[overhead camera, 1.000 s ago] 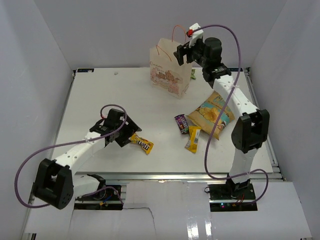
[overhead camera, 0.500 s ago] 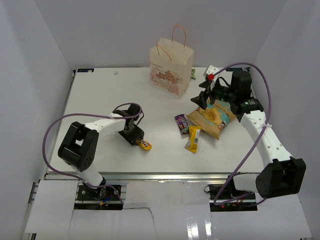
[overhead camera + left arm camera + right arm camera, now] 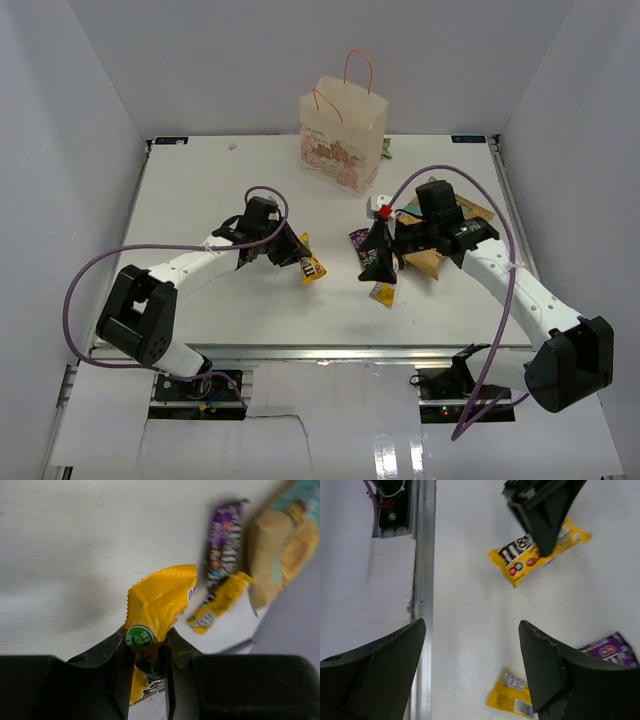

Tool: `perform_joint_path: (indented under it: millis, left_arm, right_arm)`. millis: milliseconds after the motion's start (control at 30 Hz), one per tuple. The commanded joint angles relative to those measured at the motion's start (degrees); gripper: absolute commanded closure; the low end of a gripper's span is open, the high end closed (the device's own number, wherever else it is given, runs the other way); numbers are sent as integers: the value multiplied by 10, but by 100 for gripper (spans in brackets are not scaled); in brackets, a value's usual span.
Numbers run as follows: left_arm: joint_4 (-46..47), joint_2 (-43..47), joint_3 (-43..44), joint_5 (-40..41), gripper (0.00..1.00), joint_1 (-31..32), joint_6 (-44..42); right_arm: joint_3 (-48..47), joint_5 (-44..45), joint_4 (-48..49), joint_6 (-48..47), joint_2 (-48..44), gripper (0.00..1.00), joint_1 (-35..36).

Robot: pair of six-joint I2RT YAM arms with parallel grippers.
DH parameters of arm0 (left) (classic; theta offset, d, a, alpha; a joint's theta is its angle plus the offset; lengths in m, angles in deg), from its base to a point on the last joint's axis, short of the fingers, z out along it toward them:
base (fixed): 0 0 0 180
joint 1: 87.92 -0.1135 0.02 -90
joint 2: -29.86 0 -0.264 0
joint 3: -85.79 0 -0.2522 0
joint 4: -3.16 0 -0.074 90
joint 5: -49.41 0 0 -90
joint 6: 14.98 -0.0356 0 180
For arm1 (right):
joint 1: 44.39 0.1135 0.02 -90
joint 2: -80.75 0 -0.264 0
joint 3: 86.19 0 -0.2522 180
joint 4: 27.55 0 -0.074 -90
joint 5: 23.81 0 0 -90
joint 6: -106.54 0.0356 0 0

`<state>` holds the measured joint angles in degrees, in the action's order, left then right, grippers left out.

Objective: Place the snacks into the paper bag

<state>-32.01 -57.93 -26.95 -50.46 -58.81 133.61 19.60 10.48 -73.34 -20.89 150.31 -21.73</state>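
My left gripper [image 3: 297, 254] is shut on the yellow M&M's pack [image 3: 312, 267], which hangs from its fingers just above the table. In the left wrist view the M&M's pack [image 3: 160, 600] is pinched between the jaws of the left gripper [image 3: 147, 647]. My right gripper [image 3: 378, 258] is open over the purple bar [image 3: 359, 238] and the yellow bar [image 3: 381, 292]. The right gripper [image 3: 472, 625] holds nothing, and the yellow bar [image 3: 512, 697] lies below it. My right arm partly covers the chip bag [image 3: 428, 259]. The paper bag [image 3: 343, 130] stands upright at the back.
A small green item [image 3: 387, 150] lies behind the bag's right side. The metal rail [image 3: 422, 555] runs along the table's near edge. White walls enclose the table on three sides.
My left gripper closed on the M&M's pack and carried it up and right toward the middle. My right arm swung from the chip bag over to the two bars.
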Motion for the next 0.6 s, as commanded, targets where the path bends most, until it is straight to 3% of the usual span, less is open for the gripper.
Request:
perform_joint_path:
  millis: [0, 100, 167, 233, 500, 567]
  left_arm:
    - [202, 42, -26, -144, 64, 3, -74]
    - [240, 15, -4, -173, 64, 3, -82]
    - [254, 11, 3, -181, 64, 3, -74]
    - [266, 1, 15, -191, 64, 3, -65]
    - [289, -12, 25, -207, 64, 15, -45]
    - [290, -18, 28, -214, 64, 17, -42]
  right_arm:
    - [37, 62, 109, 220, 14, 19, 41]
    - [59, 141, 209, 412, 52, 8, 63]
    - [59, 194, 230, 466, 70, 2, 73]
    - [39, 245, 226, 516, 91, 3, 82]
    - [9, 251, 263, 577, 170, 0, 98]
    - [6, 250, 282, 583, 184, 6, 101]
